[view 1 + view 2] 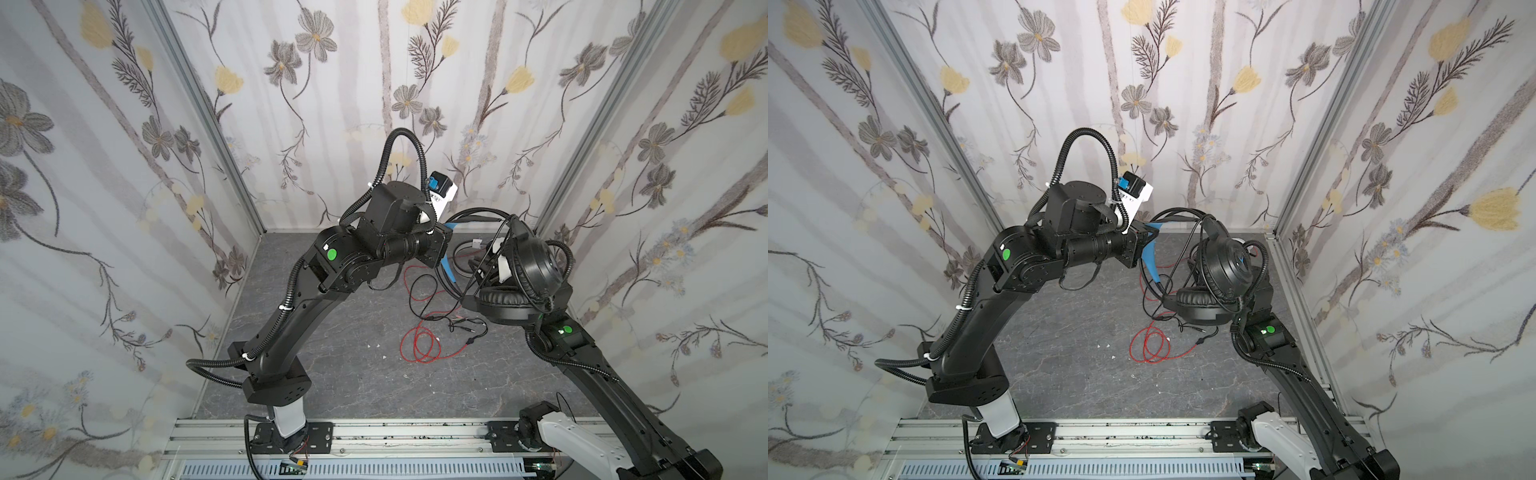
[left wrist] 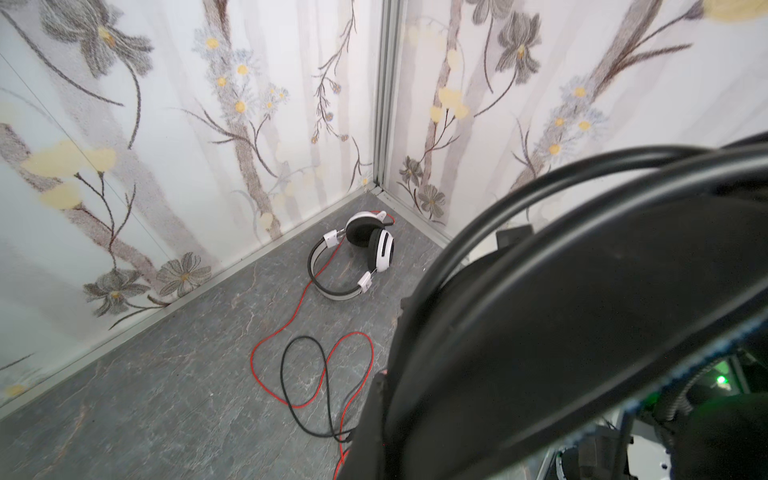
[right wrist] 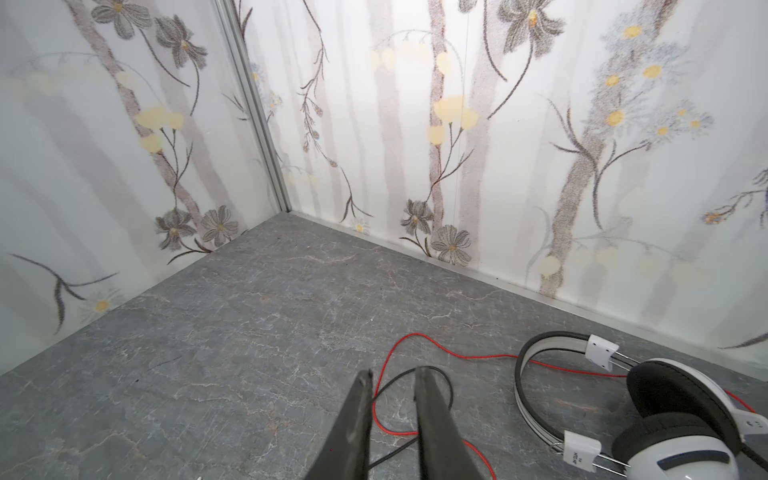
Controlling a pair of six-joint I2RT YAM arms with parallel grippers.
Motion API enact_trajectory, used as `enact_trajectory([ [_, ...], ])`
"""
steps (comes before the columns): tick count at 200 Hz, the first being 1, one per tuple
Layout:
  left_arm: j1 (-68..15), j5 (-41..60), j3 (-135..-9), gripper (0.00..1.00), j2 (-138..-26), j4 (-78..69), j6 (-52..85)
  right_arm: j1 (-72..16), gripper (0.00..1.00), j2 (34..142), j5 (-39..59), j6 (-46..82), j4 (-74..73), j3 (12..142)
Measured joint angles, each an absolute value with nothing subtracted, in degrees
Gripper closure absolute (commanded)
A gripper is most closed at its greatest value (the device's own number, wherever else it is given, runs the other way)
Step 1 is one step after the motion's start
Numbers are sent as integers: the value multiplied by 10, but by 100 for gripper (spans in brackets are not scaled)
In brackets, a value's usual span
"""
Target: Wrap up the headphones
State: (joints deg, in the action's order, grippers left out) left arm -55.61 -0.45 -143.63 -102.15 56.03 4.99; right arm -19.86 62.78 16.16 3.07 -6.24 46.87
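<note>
1. On the left, my left gripper (image 1: pixel 444 245) reaches across toward the middle. It's clamped tight on the black headphones (image 1: pixel 536 266), right on the blue inner band (image 1: pixel 1151 255).
2. That black pair hangs in the air, clear of the table (image 1: pixel 332 374) and over its back right part. In both top views one earcup faces up toward the camera, and the padded one sits lower, just beside it. A few black loops ride along the top of the band.
3. The black cable (image 2: pixel 303 374) drops from there onto the middle of the table. It lies in a loose loop and crosses the red cable (image 1: pixel 419 345), which has a small coil nearer the front edge.
4. The white headphones (image 2: pixel 374 249) lie on their side in the back right corner of the table, with the red cable trailing out from them.
5. In the right wrist view the right gripper (image 3: pixel 395 374) has its fingers a little apart with nothing between them. It points nearly level, well above the table. In both top views it's tucked behind the black pair, so I can't see it there.
</note>
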Motion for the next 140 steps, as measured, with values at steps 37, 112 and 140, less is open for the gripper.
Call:
enact_trajectory([
  [37,-556,-34,-1436,100,-1035,498,77,-199,79,636,227,70,-124,415],
  [112,-556,-43,-1434,100,-1055,415,133,-199,75,678,328,160,-237,373],
  [140,-555,-36,-1434,100,-1055,402,139,-199,70,698,333,171,-257,381],
])
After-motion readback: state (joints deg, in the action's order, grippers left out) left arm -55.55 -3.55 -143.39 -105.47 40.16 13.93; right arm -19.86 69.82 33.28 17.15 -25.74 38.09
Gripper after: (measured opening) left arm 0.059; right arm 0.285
